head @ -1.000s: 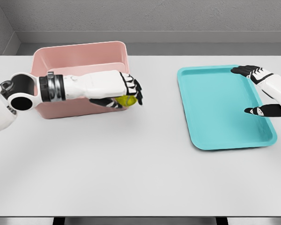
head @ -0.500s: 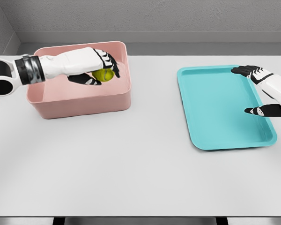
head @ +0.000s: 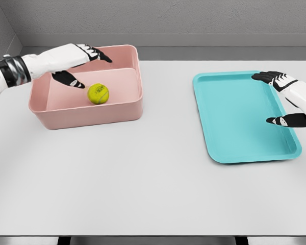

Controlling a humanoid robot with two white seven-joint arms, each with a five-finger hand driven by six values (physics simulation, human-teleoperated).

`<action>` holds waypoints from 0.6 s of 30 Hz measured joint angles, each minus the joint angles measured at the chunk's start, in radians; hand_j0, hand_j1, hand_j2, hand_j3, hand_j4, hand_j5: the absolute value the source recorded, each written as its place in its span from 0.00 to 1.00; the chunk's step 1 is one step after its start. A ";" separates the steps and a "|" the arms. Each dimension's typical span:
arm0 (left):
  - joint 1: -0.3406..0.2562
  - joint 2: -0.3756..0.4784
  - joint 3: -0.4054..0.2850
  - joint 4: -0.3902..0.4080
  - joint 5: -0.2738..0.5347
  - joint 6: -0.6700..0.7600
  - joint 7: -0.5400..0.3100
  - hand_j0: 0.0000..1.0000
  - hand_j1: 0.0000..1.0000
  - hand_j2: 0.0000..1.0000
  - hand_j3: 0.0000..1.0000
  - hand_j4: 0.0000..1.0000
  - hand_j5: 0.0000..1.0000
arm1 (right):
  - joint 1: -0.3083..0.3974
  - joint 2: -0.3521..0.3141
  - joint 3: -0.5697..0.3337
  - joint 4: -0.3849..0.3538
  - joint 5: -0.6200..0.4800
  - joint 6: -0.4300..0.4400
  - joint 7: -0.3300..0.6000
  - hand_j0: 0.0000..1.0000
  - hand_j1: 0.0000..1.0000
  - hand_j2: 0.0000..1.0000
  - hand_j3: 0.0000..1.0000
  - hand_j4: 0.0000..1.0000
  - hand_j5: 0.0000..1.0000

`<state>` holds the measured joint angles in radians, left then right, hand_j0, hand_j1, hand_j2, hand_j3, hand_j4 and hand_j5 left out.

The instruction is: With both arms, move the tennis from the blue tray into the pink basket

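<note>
Yellow-green tennis ball [head: 98, 94] resting inside pink basket [head: 92, 113]; blue tray [head: 243, 148] right.

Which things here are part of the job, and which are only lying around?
Part of the job:
- tennis ball, lying inside the pink basket
- blue tray, nothing on it
- left hand, open over the basket
- right hand, open at the tray's right edge

Only lying around:
- nothing besides the white table
</note>
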<state>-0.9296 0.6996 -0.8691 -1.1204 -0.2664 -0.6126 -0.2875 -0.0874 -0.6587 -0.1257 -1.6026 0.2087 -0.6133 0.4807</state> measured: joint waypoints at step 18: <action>0.127 0.188 0.129 -0.016 0.055 0.000 0.000 1.00 1.00 1.00 1.00 1.00 1.00 | 0.000 0.000 0.000 0.000 0.000 0.000 0.000 1.00 1.00 1.00 1.00 1.00 1.00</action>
<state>-0.8023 0.8874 -0.7398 -1.1367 -0.2109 -0.6125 -0.2871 -0.0874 -0.6587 -0.1257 -1.6026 0.2087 -0.6133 0.4807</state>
